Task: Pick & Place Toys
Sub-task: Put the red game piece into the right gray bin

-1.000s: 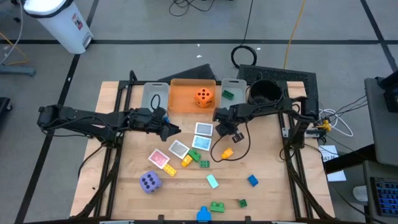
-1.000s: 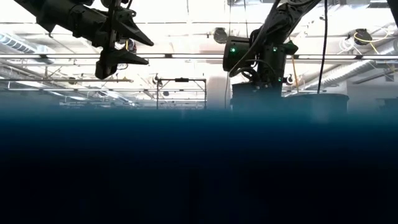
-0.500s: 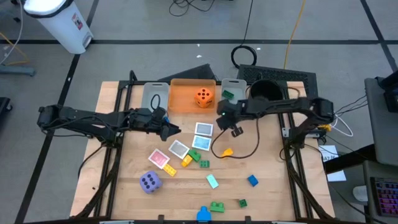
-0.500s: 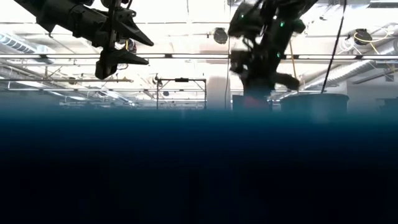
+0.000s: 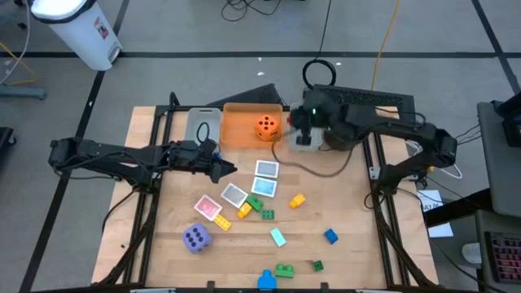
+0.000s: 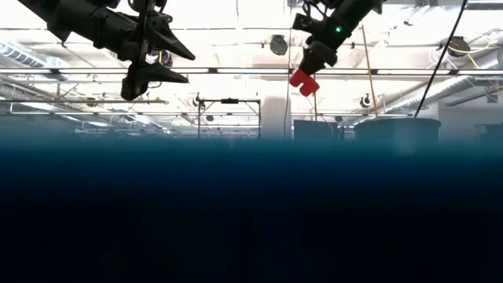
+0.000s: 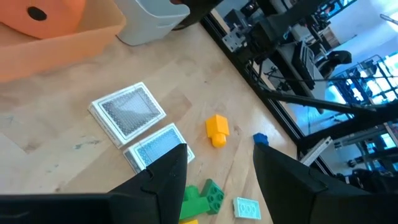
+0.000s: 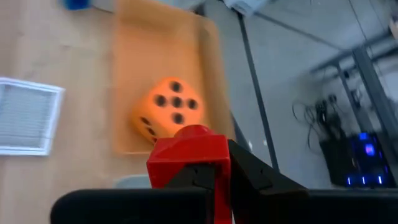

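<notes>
Right wrist view, red brick (image 8: pixel 188 152) gripped, orange die (image 8: pixel 166 117) beyond

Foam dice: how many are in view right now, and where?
2. The orange die sits inside the orange bin. The purple die lies on the table, on the left arm's side, near the pink card. None looks hidden.

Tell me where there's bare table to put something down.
Free: the right side between the yellow brick, the blue brick and the table edge, and the front-left corner beside the purple die. Crowded: the middle, with picture cards and bricks.
</notes>
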